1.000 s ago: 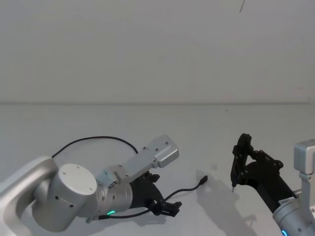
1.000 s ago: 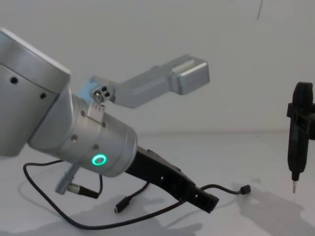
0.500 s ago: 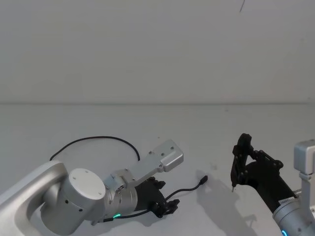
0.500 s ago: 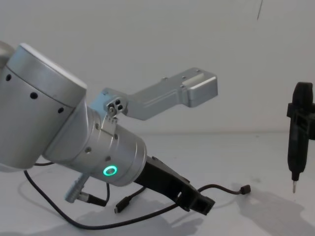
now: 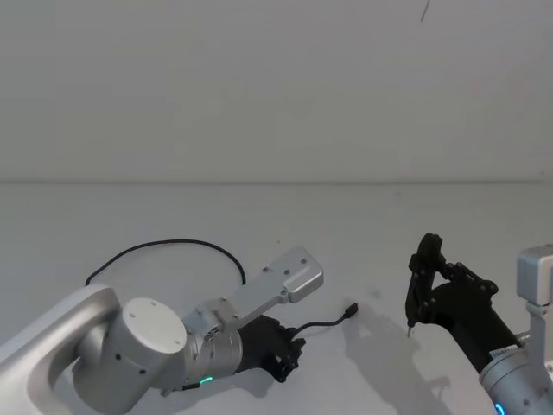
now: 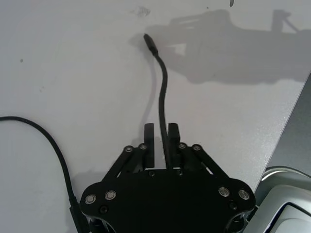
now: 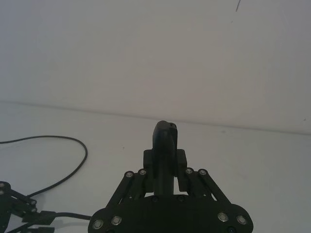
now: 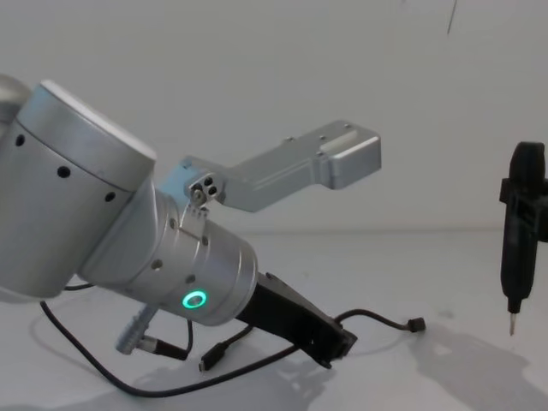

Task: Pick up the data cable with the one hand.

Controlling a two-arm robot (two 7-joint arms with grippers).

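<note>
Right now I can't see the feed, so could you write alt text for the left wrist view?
The left gripper is slightly open around the cable, which runs out from between its fingers across the white table to a small plug. A second black strand curves past the gripper's side.
</note>
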